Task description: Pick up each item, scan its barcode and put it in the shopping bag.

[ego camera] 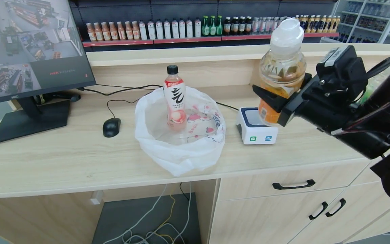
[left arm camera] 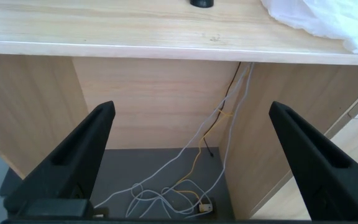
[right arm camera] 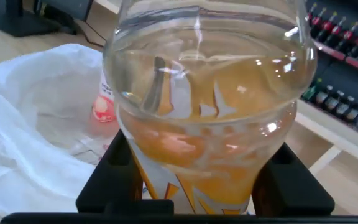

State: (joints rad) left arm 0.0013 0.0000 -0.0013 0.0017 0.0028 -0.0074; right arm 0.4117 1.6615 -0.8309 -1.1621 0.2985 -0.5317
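- Fingers [ego camera: 265, 97] of my right gripper [ego camera: 276, 101] are clenched around the lower half of the orange drink bottle [ego camera: 283, 64], one on each side of it; in my right wrist view the bottle [right arm camera: 210, 124] stands between the two dark fingers of this gripper [right arm camera: 204, 199].
- The bottle is upright in my grasp, with its white cap at 12 o'clock, and it is lifted off the counter [ego camera: 63, 159].
- At 6 o'clock from the bottle, just under its base, the white scanner [ego camera: 256, 130] sits on the counter.
- At 9 o'clock from the scanner lies the white shopping bag [ego camera: 178, 149], open at the top, with a pink bottle [ego camera: 175, 98] standing upright inside it.
- At 9 o'clock from the bag is a black mouse [ego camera: 111, 127], and a monitor [ego camera: 29, 44] stands further toward 10 o'clock.
- My left gripper [left arm camera: 194, 162] is released, its fingers [left arm camera: 79, 155] wide apart, and it holds nothing. It is low, in front of the counter edge, with loose cables [left arm camera: 185, 186] seen between the fingers.
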